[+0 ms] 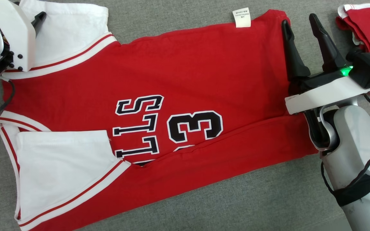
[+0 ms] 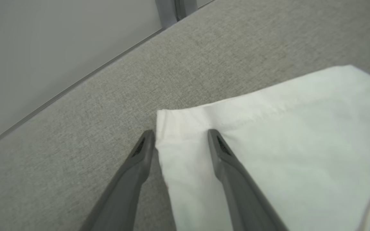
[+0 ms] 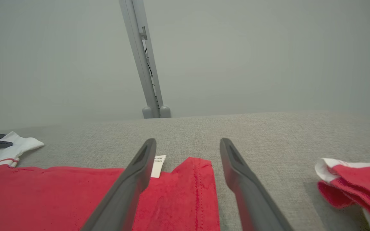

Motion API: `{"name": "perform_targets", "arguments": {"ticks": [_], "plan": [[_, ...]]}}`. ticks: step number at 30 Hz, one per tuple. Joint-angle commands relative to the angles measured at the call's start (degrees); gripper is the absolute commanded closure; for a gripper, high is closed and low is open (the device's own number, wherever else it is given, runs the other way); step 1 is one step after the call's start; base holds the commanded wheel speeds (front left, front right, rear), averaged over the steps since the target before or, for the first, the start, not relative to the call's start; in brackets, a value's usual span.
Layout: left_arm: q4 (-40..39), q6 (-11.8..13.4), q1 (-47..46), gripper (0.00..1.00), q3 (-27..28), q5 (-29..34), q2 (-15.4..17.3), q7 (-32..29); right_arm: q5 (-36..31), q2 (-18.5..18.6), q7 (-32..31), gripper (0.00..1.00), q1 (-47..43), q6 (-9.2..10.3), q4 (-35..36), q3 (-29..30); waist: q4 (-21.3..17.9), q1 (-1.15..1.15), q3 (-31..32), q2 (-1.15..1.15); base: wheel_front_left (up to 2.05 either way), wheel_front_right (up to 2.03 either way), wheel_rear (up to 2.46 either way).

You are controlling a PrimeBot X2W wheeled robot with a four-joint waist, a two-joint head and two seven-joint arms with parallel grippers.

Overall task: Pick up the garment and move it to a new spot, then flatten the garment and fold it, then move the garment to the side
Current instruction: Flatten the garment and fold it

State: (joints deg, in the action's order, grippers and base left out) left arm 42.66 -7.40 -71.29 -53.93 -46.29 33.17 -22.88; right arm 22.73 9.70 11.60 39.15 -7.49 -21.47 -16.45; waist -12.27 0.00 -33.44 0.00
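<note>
since the garment [image 1: 185, 73] lies flat mid-table, near long edge already folded in, take the far edge next. left fingers [image 2: 215, 144] wide, straddling the white sleeve corner [image 2: 172, 118], nothing clamped; right fingers [image 3: 143, 157] wide, empty, over the hem corner [image 3: 201, 166]. close both together, lift low.

Head view: jersey [image 1: 185, 64] runs off the bottom edge at its lower left corner. A folded-over red strip covers part of the black lettering [image 1: 138, 128], so word and number read incomplete. Print on the white label [image 1: 241, 17] is too small to read. Left gripper [image 1: 39, 18] is mostly hidden under its white housing [image 1: 14, 35], with one dark fingertip showing. Second red garment [image 1: 366, 25] is cut by the top and right edges, partly behind the right gripper [image 1: 298, 20] wrist. Left wrist view: striped trim on the sleeve [image 2: 284, 144] is blurred at the right edge.
</note>
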Motion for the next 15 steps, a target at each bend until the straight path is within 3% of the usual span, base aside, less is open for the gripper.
{"name": "perform_targets", "arguments": {"ticks": [1,6,15], "plan": [[-0.23,-0.13,0.44,1.00,-1.14,-0.88,-0.21,0.70,0.02,0.49,0.08,0.00,0.65,-0.01,-0.41,0.41,0.35,0.00,0.05,0.00,0.00,0.00,0.00],[-0.80,-0.09,-1.07,1.00,-1.81,-2.57,-0.37,7.58,-0.42,1.50,-1.16,0.00,0.88,-0.01,-2.12,1.60,2.34,0.00,1.46,0.00,0.00,0.00,0.00],[-2.10,0.42,3.43,1.00,-3.91,-0.73,-2.61,21.75,4.83,4.71,-11.71,0.00,2.53,-0.01,-9.03,3.64,8.94,0.00,5.87,0.00,0.00,0.00,0.00]]}}
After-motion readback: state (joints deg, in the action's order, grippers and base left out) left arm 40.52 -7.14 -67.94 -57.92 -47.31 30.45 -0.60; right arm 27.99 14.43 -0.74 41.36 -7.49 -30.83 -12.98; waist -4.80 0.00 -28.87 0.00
